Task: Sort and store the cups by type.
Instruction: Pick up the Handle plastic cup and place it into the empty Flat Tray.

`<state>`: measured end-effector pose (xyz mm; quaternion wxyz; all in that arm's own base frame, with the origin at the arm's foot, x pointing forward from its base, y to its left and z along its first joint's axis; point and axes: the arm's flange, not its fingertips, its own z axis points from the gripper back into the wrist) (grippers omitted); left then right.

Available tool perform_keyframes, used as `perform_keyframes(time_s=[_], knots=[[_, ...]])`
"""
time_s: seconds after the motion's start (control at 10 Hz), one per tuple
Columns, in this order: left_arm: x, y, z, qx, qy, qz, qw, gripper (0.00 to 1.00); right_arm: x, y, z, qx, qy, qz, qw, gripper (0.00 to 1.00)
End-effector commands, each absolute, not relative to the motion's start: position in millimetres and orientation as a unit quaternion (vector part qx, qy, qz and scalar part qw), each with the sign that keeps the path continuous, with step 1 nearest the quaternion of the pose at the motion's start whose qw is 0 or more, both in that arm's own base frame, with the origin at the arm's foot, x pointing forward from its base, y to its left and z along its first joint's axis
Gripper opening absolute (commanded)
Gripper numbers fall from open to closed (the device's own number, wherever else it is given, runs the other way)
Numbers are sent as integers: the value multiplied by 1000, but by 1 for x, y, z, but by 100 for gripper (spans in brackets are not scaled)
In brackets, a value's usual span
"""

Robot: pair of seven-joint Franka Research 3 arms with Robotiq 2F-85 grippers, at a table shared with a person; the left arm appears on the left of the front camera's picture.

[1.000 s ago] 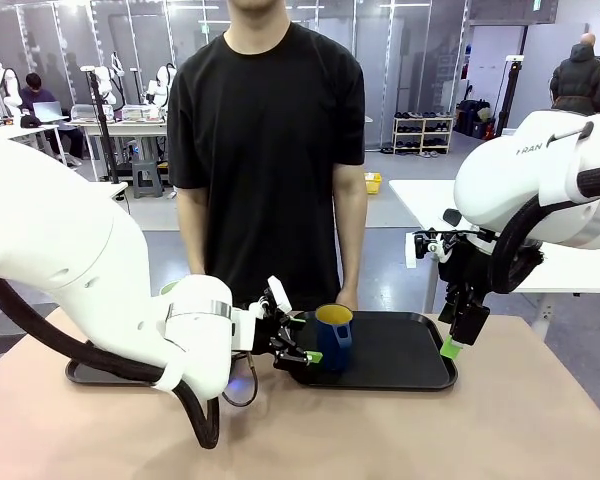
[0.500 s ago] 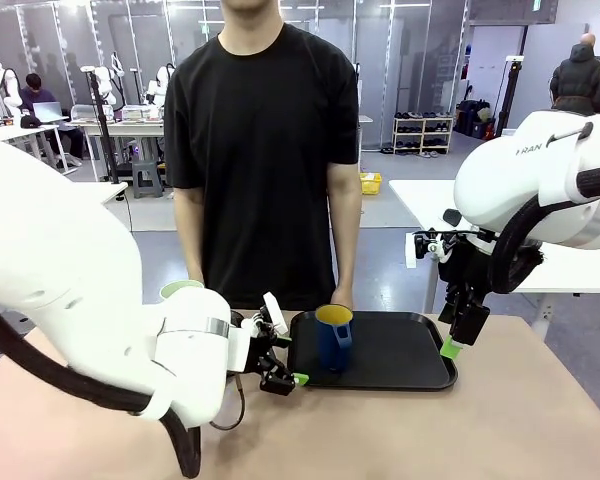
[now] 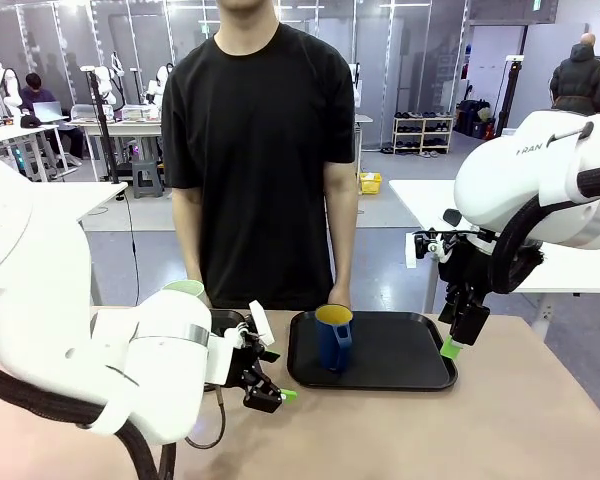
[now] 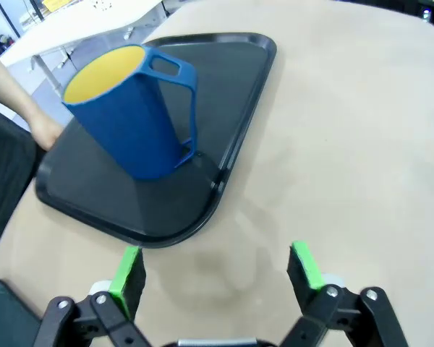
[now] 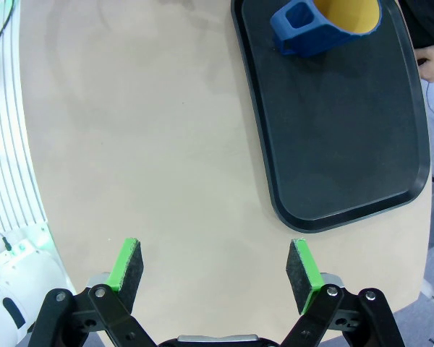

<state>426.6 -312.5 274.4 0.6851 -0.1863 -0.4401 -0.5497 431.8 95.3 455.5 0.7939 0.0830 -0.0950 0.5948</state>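
Observation:
A dark blue mug (image 3: 334, 340) with a yellow inside stands upright at the left end of a black tray (image 3: 400, 362). My left gripper (image 3: 271, 362) hangs open just left of that tray, over bare table. In the left wrist view the mug (image 4: 137, 119) stands on the tray (image 4: 228, 170) beyond the empty gripper (image 4: 217, 266). The rim of a pale mint-green cup (image 3: 185, 289) peeks over my left arm. My right gripper (image 3: 450, 346) hovers open by the tray's right end. From the right wrist, the mug (image 5: 325, 23) and tray (image 5: 347, 137) lie ahead of the open gripper (image 5: 215, 266).
A person in a black shirt stands at the far side, one hand (image 3: 340, 298) by the tray's far edge, also seen as a hand (image 4: 47, 131) behind the mug. Part of a second black tray (image 3: 225, 320) shows behind my left wrist. Bare tabletop (image 3: 430, 430) lies in front.
My left gripper has drawn back from the blue mug, moving left and nearer off the tray, still open. The mint-green cup's rim has come further into sight. The right arm has not moved.

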Motion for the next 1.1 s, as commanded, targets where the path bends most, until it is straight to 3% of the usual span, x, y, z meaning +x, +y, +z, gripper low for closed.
perform_keyframes(time_s=[0.0,1.0], knots=[[440,-317,270,-172,-448,-553,681,100,429,96,453,80,-100,589,798,100],[440,-317,270,-172,-448,-553,681,100,429,96,453,80,-100,589,798,100]])
